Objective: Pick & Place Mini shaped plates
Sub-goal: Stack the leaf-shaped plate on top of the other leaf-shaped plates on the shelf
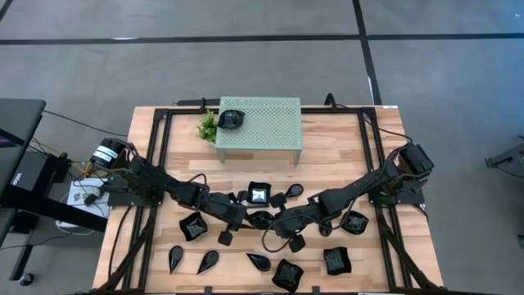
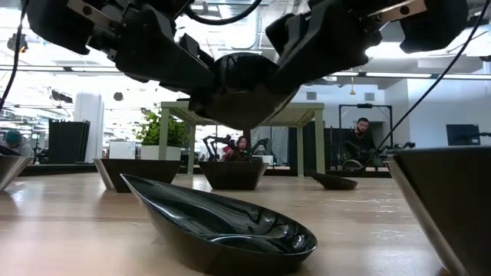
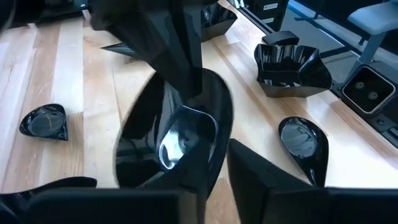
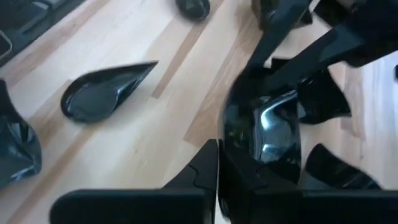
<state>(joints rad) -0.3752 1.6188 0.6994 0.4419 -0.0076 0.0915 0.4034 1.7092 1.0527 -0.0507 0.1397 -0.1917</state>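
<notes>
- Both grippers meet over the middle of the table on one roundish black dish, which hangs clear of the wood in the low view.
- The right gripper is pinched on that dish's rim; the dish fills the space ahead of its fingers.
- The left gripper has a finger on either side of the same dish's edge; whether it is pressing on it or standing loose I cannot tell.
- The other mini shaped plates lie scattered on the near half of the table: teardrop ones along the front edge, wavy square ones further right, and one square dish just behind the grippers.
- One more black dish sits on top of the mint-green perforated stand at the far side, beside a small green plant.
- The table is pale wooden planking inside a dark metal frame, with cables running along its sides.
- Around it is grey floor marked with dark lines.
- Beyond the table the low view shows an open workspace with ceiling lights, screens and seated people.
</notes>
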